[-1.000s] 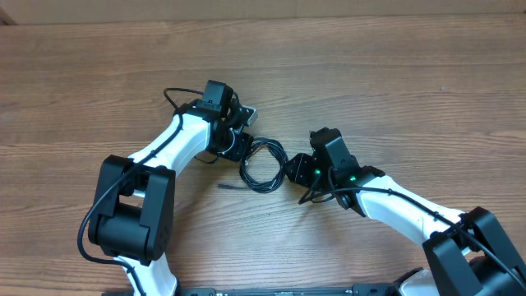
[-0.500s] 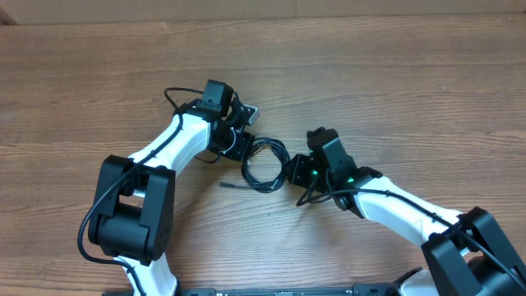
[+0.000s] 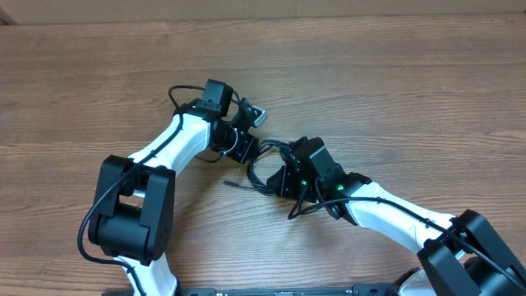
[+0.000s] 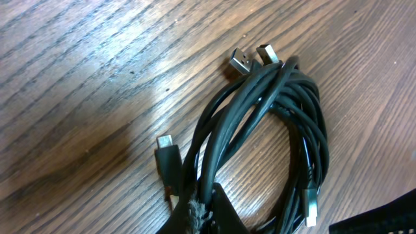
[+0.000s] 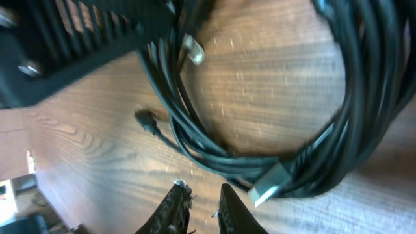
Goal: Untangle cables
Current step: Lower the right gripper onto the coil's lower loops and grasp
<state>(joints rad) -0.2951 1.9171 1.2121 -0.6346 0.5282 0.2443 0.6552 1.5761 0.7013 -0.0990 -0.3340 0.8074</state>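
Cables (image 4: pixel 260 110): black coil lying on table (image 3: pixel 394 82) between both grippers, plug ends sticking out. Left gripper (image 4: pixel 201 218) pinching the coil's near side. Right gripper (image 5: pixel 201 201) hovering just beside the coil, jaws standing narrow, gripping nothing. Bare wood stretching away toward the far edge.

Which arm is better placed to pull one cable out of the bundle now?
Right, probably. The left gripper is shut on the cables, anchoring them; the right gripper sits just beside them, near a silver plug.
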